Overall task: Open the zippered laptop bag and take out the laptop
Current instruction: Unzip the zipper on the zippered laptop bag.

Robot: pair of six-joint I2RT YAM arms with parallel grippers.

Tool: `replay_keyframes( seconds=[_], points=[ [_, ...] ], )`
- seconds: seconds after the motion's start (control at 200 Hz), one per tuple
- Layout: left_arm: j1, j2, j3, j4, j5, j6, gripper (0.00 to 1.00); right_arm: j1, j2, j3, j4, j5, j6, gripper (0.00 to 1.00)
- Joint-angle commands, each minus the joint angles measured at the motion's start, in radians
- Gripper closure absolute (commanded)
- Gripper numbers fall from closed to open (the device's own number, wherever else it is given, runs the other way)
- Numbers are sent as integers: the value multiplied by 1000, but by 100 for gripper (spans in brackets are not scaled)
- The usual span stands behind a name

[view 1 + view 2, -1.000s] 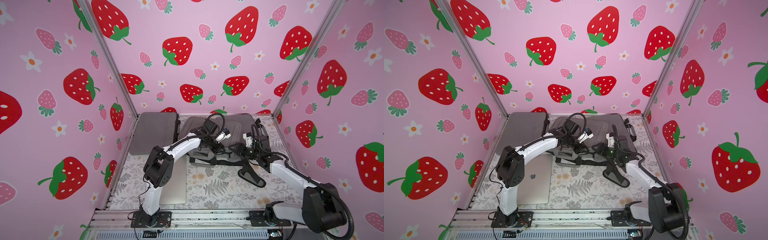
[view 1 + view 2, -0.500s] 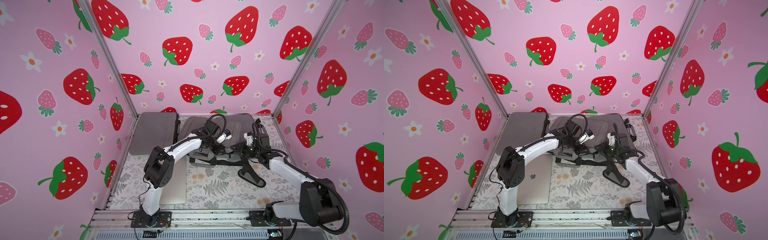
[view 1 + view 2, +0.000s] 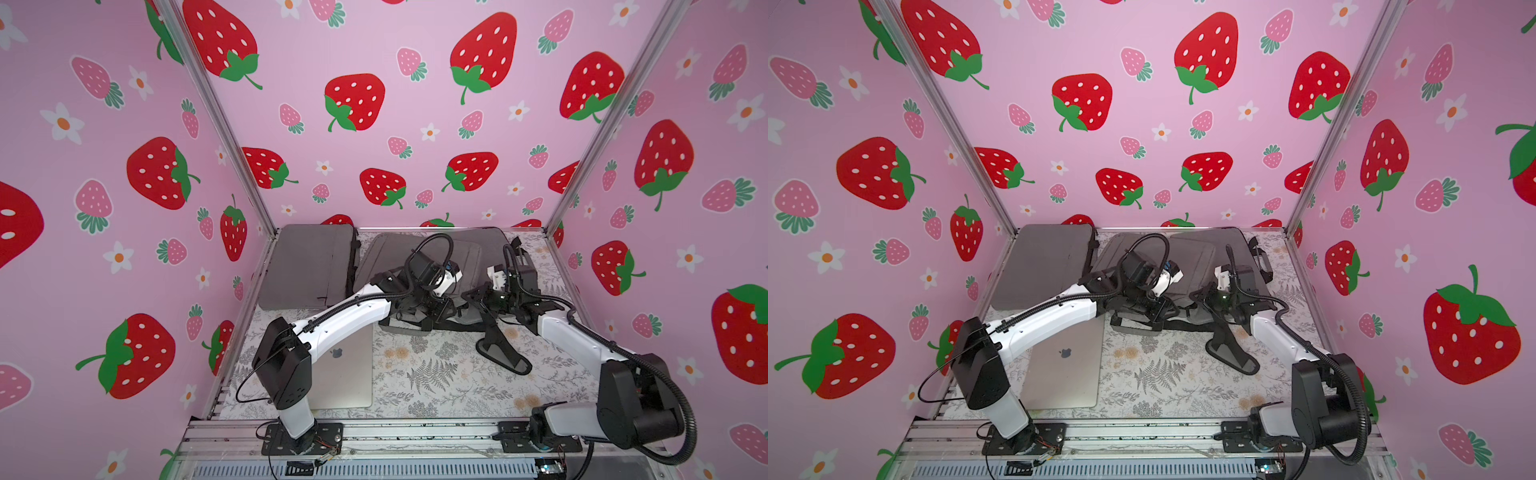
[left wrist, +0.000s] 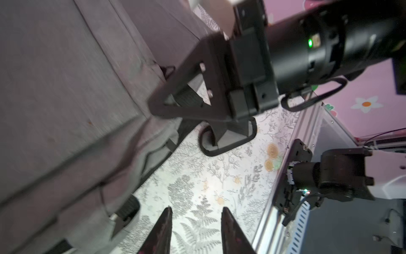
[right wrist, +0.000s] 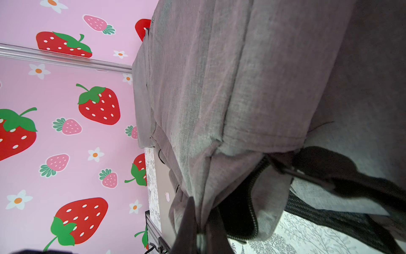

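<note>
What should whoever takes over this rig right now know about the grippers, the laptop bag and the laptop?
Left gripper: open, empty, above the table beside the centre bag.
Right gripper: shut on that bag's fabric edge, next to its zipper.
Silver laptop: flat on the table, partly under the left arm. Second grey bag: flat, back left.
Done: zipper looks partly open; one laptop lies out.
Left: whether the centre bag holds a laptop is hidden; likely finish unzipping and check.

The laptop bag [image 5: 219, 77] is showing coarse, matt grey woven cloth (black ribbed webbing straps [image 5: 318, 211]); the laptop [image 3: 349, 374] is looking smooth, silvery metal.
</note>
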Motion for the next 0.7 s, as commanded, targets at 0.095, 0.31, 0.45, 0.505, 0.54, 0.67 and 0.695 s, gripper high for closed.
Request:
replay_keyframes(
  seconds=[0.095,0.31,0.45,0.505,0.54,0.67,0.695],
  points=[
    [-24,37,-164,298,-90,-282,62,-2,-7,33,56,-29,46,100],
    [-29,101,-222,569,-134,-383,63,-2,-24,26,55,-31,68,100],
    [-30,138,-214,639,-148,-398,63,-2,-33,14,58,-30,77,100],
    [-29,159,-201,640,-153,-397,63,-2,-32,6,67,-33,85,100],
    [-28,172,-192,638,-155,-401,63,-1,-34,2,77,-35,92,100],
    [-28,204,-177,669,-154,-412,64,-2,-37,-5,87,-35,103,100],
    [-29,209,-170,669,-152,-410,64,-2,-38,-9,92,-35,108,100]
  ],
)
